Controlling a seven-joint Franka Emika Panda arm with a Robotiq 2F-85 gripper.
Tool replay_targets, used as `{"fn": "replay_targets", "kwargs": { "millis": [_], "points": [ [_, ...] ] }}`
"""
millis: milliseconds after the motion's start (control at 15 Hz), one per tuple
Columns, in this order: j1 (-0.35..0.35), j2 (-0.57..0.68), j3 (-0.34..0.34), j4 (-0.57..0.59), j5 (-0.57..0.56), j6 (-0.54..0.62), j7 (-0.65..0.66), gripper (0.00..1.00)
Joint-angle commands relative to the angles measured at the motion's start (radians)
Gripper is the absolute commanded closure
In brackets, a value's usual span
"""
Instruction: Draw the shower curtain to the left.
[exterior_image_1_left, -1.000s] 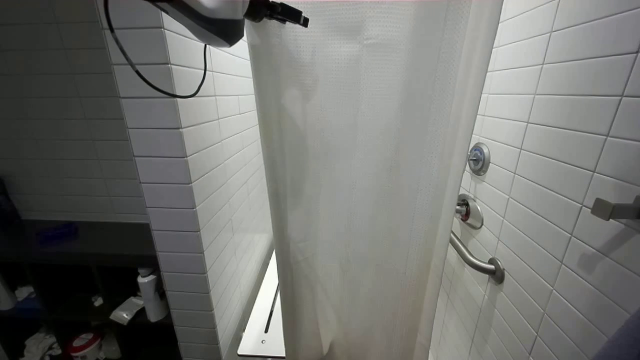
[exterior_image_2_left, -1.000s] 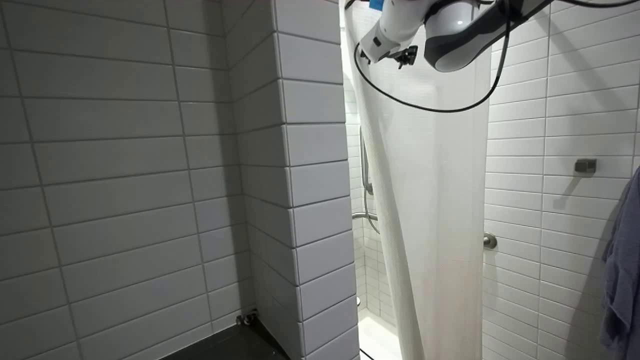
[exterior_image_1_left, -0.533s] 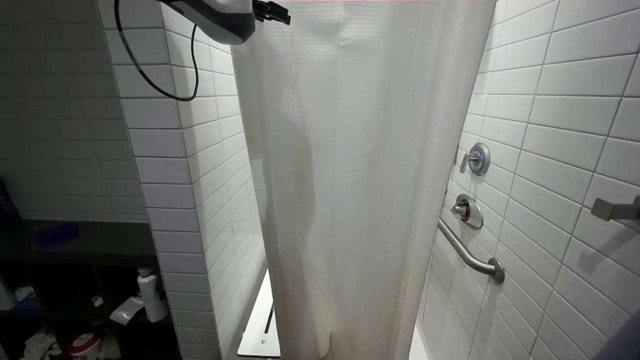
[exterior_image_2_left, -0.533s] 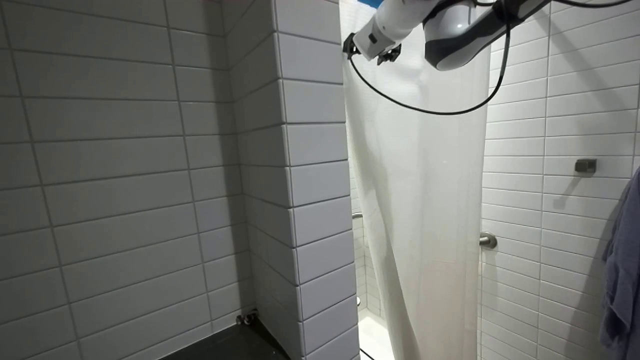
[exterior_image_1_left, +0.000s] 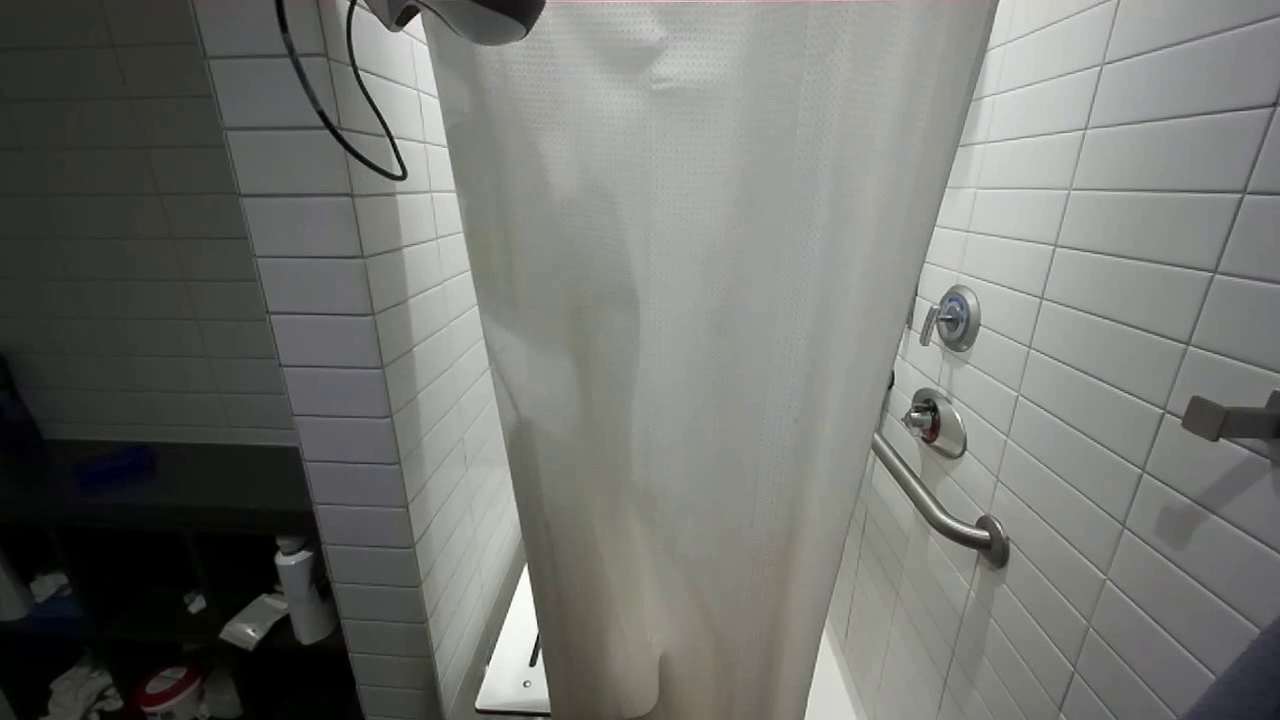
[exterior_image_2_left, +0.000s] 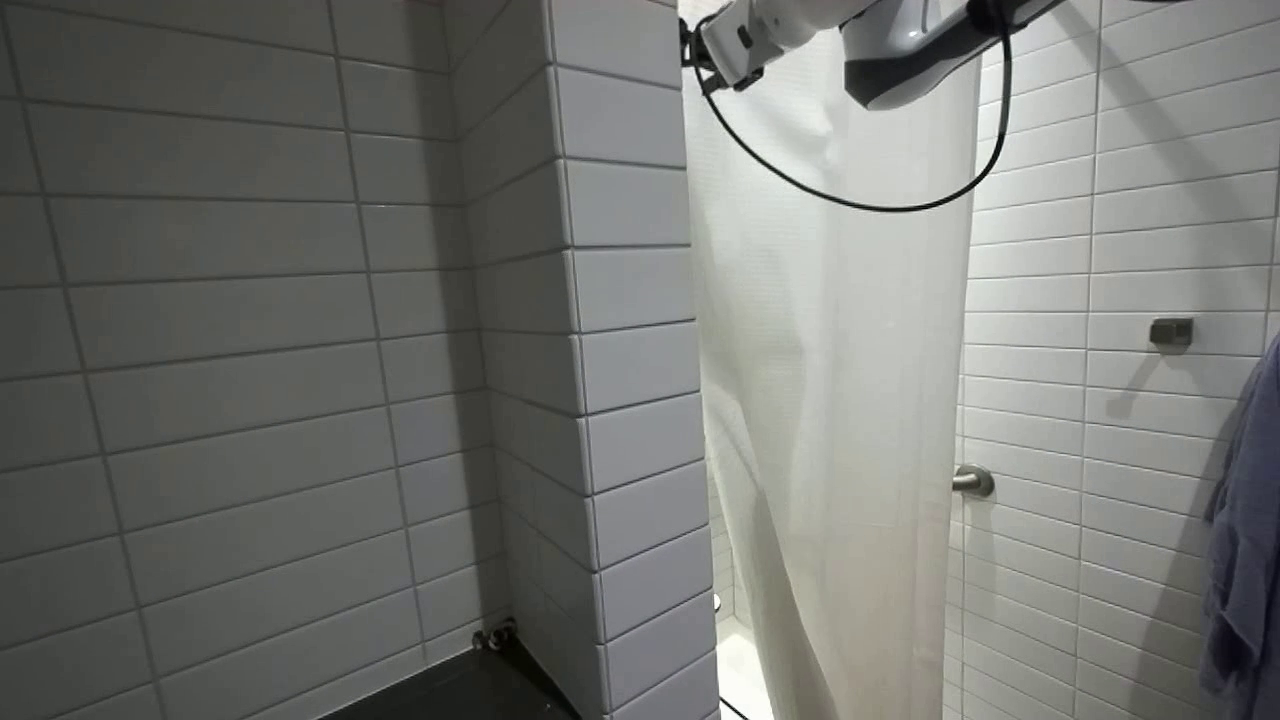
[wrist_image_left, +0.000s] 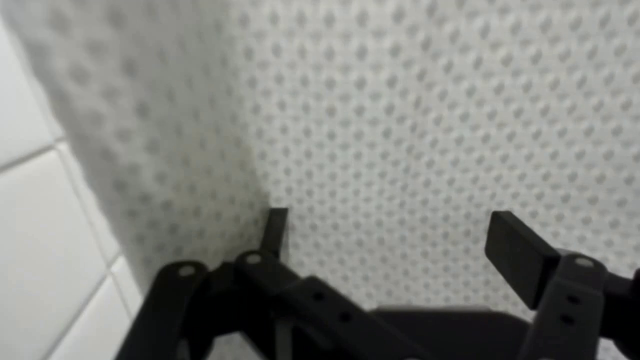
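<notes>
White tiled walls (exterior_image_1_left: 1130, 300) flank the shower curtain (exterior_image_1_left: 710, 330), which hangs between them. In an exterior view, the robot arm (exterior_image_2_left: 895, 85) is in front of the curtain's upper part. A metal bar (exterior_image_1_left: 930, 508) shows beside its edge. The claw (wrist_image_left: 389, 212) is spread, fingers (wrist_image_left: 520, 255) well apart; whether they touch the curtain cannot be told.

The shower curtain (exterior_image_1_left: 720, 350) is faced almost squarely in an exterior view, with the arm (exterior_image_1_left: 490, 20) cut off by the top edge. In an exterior view it is seen past a tiled pillar (exterior_image_2_left: 640, 350) that is set closer to the camera. Curtain, arm, pillar and grab bar (exterior_image_1_left: 932, 508) are shared by both exterior views. In the wrist view the curtain is looked at from close range, beyond the pincer (wrist_image_left: 390, 220).
</notes>
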Motion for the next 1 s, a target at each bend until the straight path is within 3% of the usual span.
{"fn": "replay_targets", "kwargs": {
  "millis": [0, 67, 133, 200, 400, 933],
  "points": [
    [-0.015, 0.113, 0.002, 0.198, 0.012, 0.153, 0.014, 0.00],
    [-0.016, 0.123, -0.002, 0.211, 0.013, 0.157, 0.020, 0.00],
    [-0.054, 0.119, 0.066, 0.180, 0.060, 0.103, -0.035, 0.00],
    [-0.005, 0.079, -0.002, 0.146, -0.011, 0.100, 0.035, 0.00],
    [-0.043, 0.100, 0.045, 0.147, 0.055, 0.097, -0.021, 0.00],
    [-0.046, 0.102, 0.050, 0.151, 0.055, 0.097, -0.021, 0.00]
  ]
}}
